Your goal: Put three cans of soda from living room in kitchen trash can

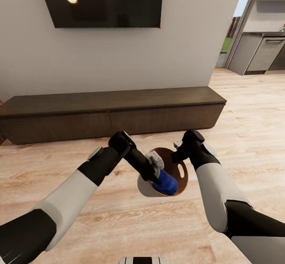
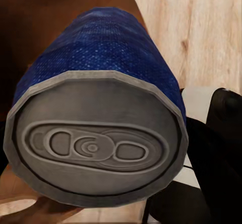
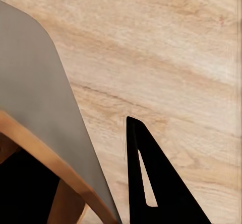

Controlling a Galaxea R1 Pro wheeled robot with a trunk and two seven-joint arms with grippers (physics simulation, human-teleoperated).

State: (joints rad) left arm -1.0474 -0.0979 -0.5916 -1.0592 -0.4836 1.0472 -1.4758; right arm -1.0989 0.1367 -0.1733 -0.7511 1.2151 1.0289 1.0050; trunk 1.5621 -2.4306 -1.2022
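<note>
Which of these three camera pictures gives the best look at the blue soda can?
The left wrist view: the blue soda can is seen close up, silvery top and pull-tab plainly visible. The head view shows the can small, at the left gripper, inside the tilted trash can. The right wrist view shows the bin's wall and floor instead.

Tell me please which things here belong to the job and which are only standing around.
Belong to the job:
- blue soda can, at the left gripper, inside the bin's mouth
- trash can, off the floor, right gripper at its rim

Only standing around:
- long dark bench
- black wall TV
- kitchen cabinets far off
</note>
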